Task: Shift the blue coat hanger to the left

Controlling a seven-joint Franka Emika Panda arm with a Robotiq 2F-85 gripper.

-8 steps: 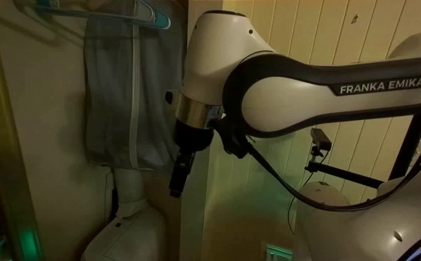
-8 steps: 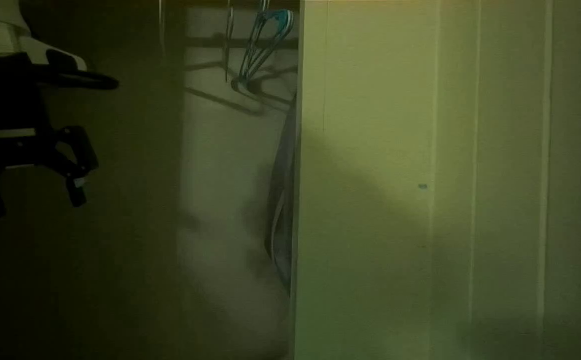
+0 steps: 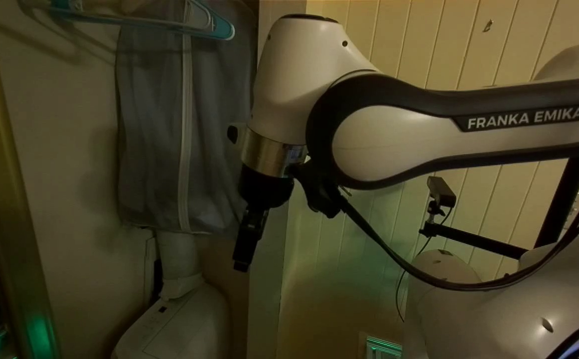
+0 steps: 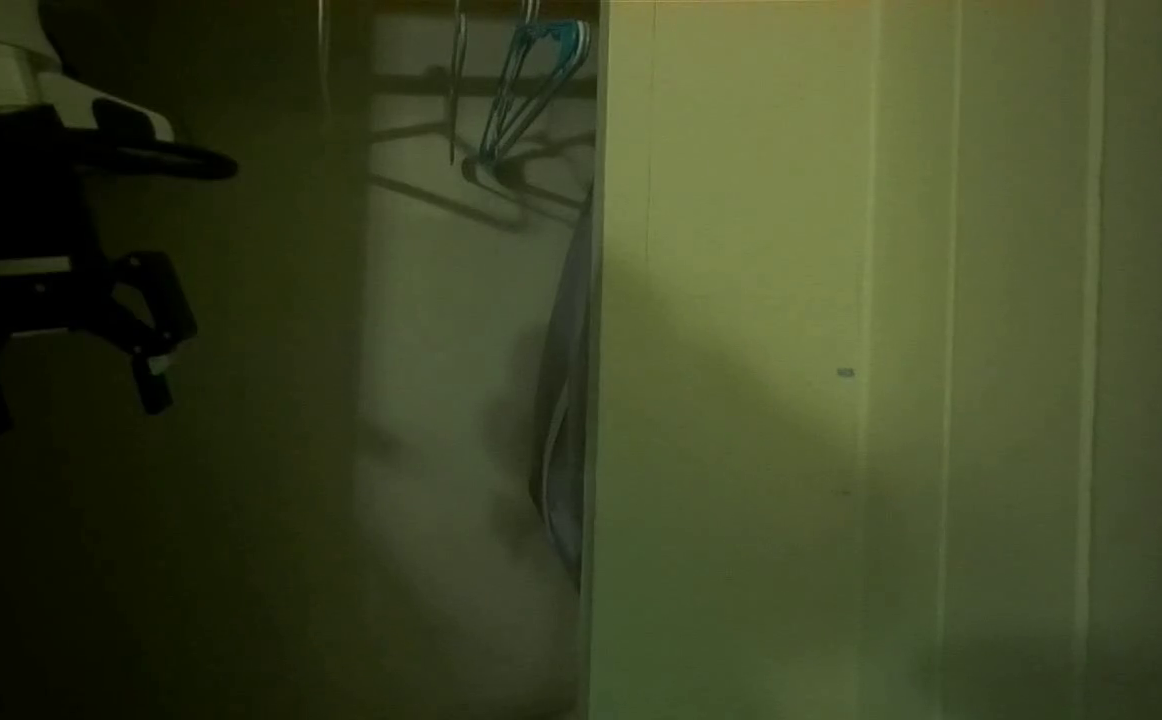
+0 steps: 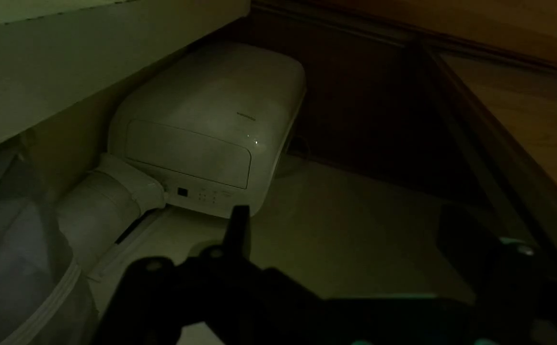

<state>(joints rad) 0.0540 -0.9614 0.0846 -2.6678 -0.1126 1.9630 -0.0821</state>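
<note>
My gripper (image 4: 71,403): spread wide and pointing down with a slight tilt; the fingers (image 5: 237,235) stand well apart, a broad gap between them.
My arm (image 3: 394,134): bends down to my gripper from above; a black cable (image 3: 469,285) hangs from it in a loop.
Grey garment bag (image 3: 152,129): hangs beside my gripper, which overlaps its edge in an exterior view; its lower hem shows there a little higher than my fingertips.
White machine (image 5: 187,148): stands lower than my fingertips; in the wrist view a finger covers a bit of its edge.
Pale hose (image 5: 98,211): joined to the machine, rising past the bottom of the bag.
Blue coat hanger (image 4: 569,40): higher than my gripper and well apart from it in both exterior views.
Thin pale hanger (image 4: 457,90): near the blue one, on my gripper's side of it, and likewise higher than my fingertips.
Small camera (image 3: 441,192): well apart from my gripper, under my arm, on a black bar (image 3: 474,238).
Panelled wall (image 3: 459,50): behind my arm.
</note>
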